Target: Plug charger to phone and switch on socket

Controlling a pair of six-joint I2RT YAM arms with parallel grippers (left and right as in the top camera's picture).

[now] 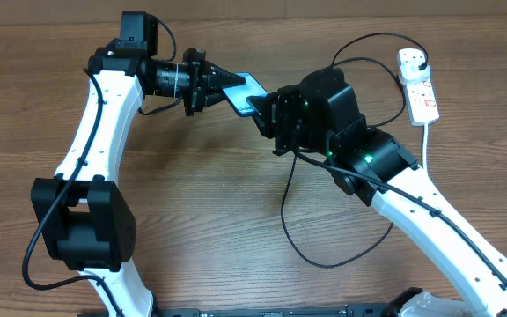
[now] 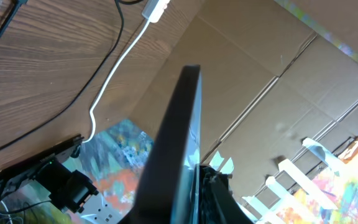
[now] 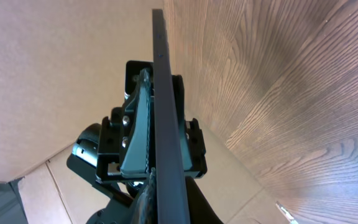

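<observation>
Left of the socket (image 1: pixel 418 84), your left claw (image 1: pixel 227 84) pinched the raised phone (image 1: pixel 252 85); the right claw (image 1: pixel 267 110) was nearly shut, so a skewed charger (image 1: pixel 282 204) tip could have levered the phone loose.

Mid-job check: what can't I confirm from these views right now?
Overhead: the charger tip is hidden under the right end effector, so seating in the phone is unknown.
Overhead: the socket switches are too small; left wrist view cuts it off at the top edge.
Both wrist views: phone edge-on, screen unseen.
</observation>
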